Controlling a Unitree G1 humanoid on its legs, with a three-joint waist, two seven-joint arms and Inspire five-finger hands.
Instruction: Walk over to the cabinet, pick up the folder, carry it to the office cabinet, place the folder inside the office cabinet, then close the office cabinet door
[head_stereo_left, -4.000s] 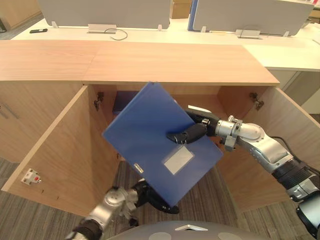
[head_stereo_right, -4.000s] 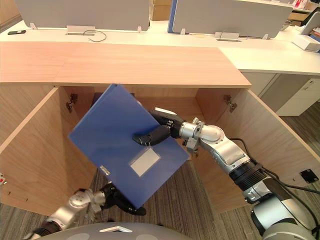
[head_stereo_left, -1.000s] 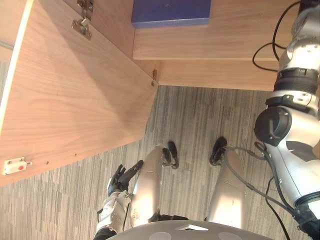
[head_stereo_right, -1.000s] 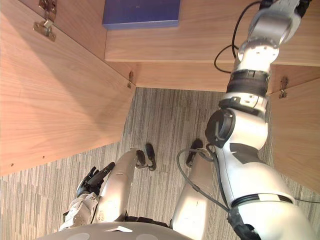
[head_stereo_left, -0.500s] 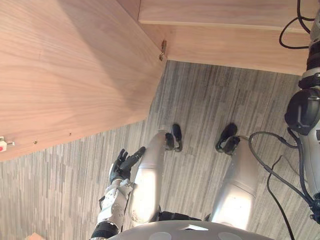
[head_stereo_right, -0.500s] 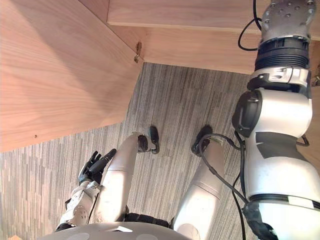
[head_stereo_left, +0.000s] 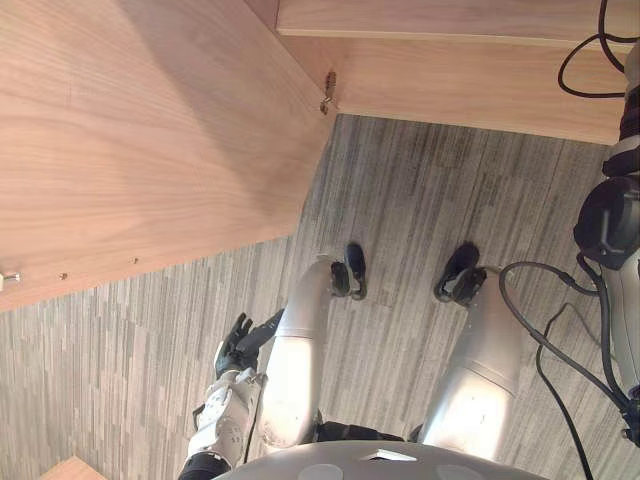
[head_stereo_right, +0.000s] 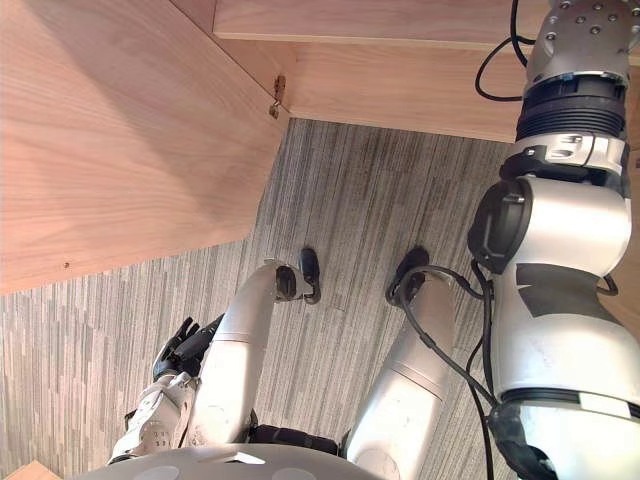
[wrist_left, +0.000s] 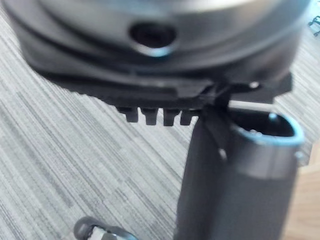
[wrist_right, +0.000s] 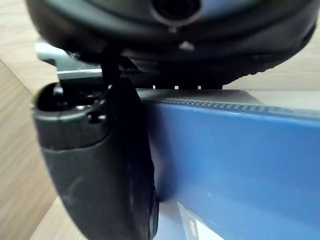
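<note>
**A:** Where's the folder (wrist_right: 240, 150)?

**B:** In the right hand (wrist_right: 100, 165). The thumb is clamped flat on its blue face, the fingers are hidden behind it, and there's pale wood (wrist_right: 20, 150) beside it. That arm leaves the eye view at two o'clock.

**A:** How will it handle?

**B:** I'd judge it stiff, light and a bit slick. Pinch it near an edge.

**A:** Which way does it point?

**B:** Its ridged edge runs square across the thumb. I can't tell the long axis. The left hand (head_stereo_left: 238, 350) hangs loose-fingered at seven o'clock, and the open cabinet door (head_stereo_left: 130, 130) is at ten.
</note>
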